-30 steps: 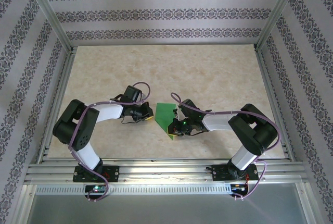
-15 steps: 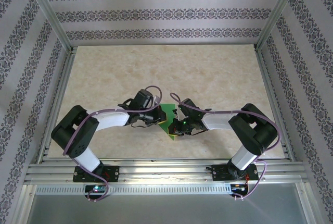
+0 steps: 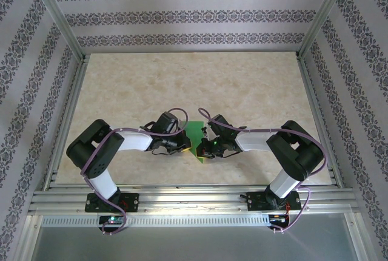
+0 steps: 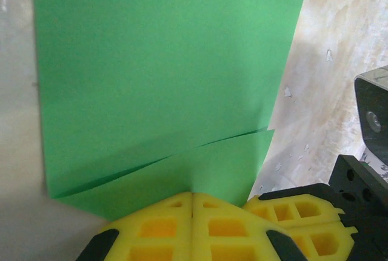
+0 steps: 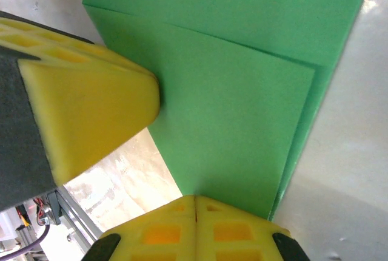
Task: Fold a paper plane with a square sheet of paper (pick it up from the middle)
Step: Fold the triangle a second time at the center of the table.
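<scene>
Standing at the near edge, I look past the two arm bases to where both arms bend inward and meet low over the near-middle of the table (image 3: pixel 121 91). The left gripper (image 3: pixel 180 144) has its yellow fingers closed flat together, and so does the right gripper (image 3: pixel 206 147). Neither has anything between its pads. Both sets of tips bear down on the square sheet of paper (image 3: pixel 195 132), one from each side and very close to each other.

The sheet lies flat between them, folded over on itself. From each wrist a second layer shows on top, its straight edge running slantwise across the green.

This looks to me like the pressing of a fold. To do it well, I would have one tip pin the upper flap while the other runs along the fold line, pushing straight down. Thin paper on a smooth top will slide if shoved sideways, and then the layers go out of line. The two sets of fingers are near enough to knock together, so short strokes seem wise.

Beyond the paper the tabletop runs back to the patterned far wall.
</scene>
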